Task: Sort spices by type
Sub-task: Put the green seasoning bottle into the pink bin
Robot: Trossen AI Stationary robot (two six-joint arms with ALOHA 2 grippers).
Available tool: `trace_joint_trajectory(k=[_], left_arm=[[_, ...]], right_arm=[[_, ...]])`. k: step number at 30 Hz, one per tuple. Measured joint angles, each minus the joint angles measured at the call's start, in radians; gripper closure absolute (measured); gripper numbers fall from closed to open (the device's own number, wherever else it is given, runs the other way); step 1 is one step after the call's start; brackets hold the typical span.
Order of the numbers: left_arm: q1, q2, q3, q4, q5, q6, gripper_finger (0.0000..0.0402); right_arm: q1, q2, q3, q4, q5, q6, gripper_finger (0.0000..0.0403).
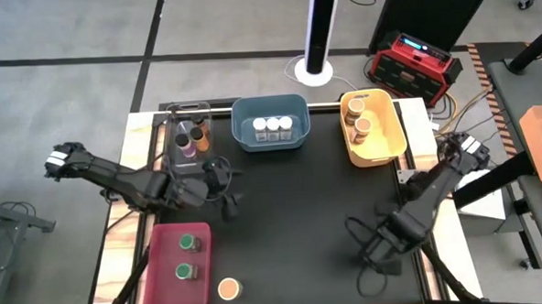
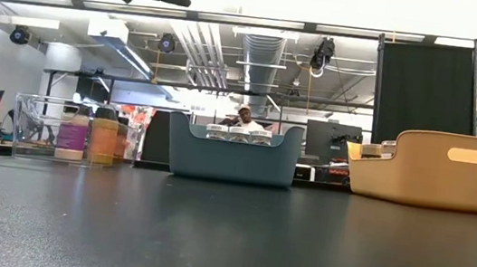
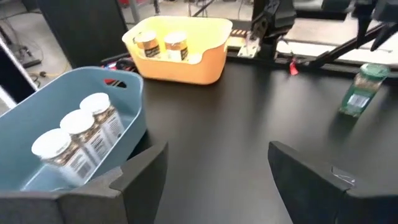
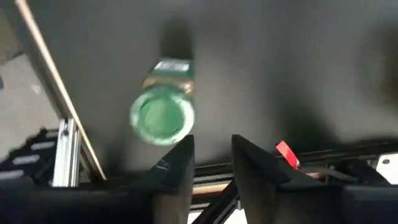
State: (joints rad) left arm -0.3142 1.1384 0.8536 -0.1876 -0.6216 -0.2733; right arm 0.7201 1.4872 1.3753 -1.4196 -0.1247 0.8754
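Right gripper [image 4: 211, 163] hovering by a green-lid jar [image 4: 163, 111], nothing grabbed.

Its fingers sit slightly parted, just beside the upright jar near the table's right edge. Left gripper [image 1: 219, 184] is spread wide and empty, in front of the clear bin [image 1: 189, 137]. White-lid jars [image 1: 273, 126] sit in the blue bin [image 1: 269, 104], two green ones in the red bin [image 1: 162, 267], and a tan-lid jar [image 1: 228, 289] stands alone.

Four bins sit on the counter [image 1: 292, 206]: one red [image 1: 162, 276], one clear [image 1: 172, 143], one blue [image 1: 242, 112], one yellow [image 1: 394, 133].

Spice jars by lid:
- three white [image 1: 273, 126]
- three green [image 1: 189, 242], one seen only by the wrist cameras
- two brown [image 1: 357, 106]
- one tan-orange [image 1: 228, 289]

Three more jars stand in the clear bin.
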Motion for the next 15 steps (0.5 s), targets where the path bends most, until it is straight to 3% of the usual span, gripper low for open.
trace_joint_trajectory(k=[8,15], left_arm=[[-0.008,0.052,0.000,0.118,0.000,0.002,0.0141],[-0.008,0.061,0.001,0.154,-0.010,-0.002,0.0141]], right_arm=[[0.151,0.004,-0.010,0.065,0.149,0.078,0.0184],[0.170,0.005,-0.057,0.095,0.162,0.212,0.0091]])
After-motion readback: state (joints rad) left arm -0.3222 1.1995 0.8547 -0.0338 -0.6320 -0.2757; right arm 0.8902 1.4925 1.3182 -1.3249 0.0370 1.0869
